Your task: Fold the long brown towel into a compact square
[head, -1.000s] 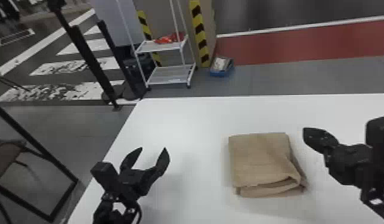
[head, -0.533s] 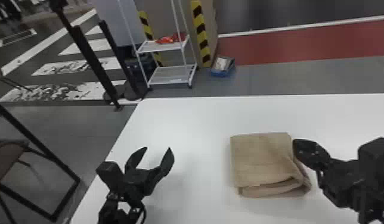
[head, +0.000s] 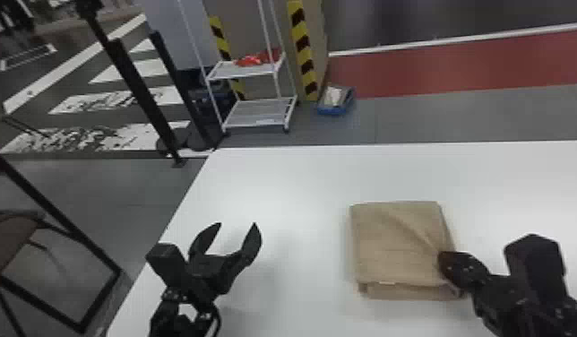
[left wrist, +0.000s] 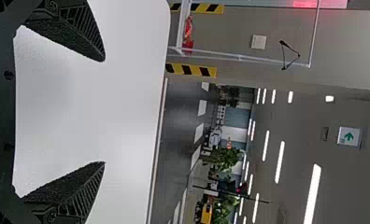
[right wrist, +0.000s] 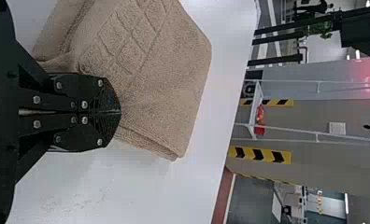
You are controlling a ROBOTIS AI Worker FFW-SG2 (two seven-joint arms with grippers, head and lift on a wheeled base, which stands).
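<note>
1. Your brown towel lies on the white table, right of the middle of the head view, already folded into a compact, nearly square stack.
2. Along the side of it nearest you, a lower layer sticks out a little from under the top one, and a soft crease slants across the top toward the right gripper.
3. That gripper has its two fingers pressed together; you see their tips over the towel's right edge, by the corner nearest you. You cannot tell whether they press down on the cloth.
4. In the right wrist view, the closed tips of the right gripper overlap the towel, with raised diamond-shaped lines in the fabric beside them and stacked layers showing at its edge.
5. Your left gripper is over the left part of the table, well apart from the towel, with its fingers spread wide.
6. In the left wrist view, you look between the two spread fingers of the left gripper onto bare white tabletop.
7. Beyond the table, you have a white rack with a red item on its upper shelf, and a blue tray on the floor beside it.
</note>
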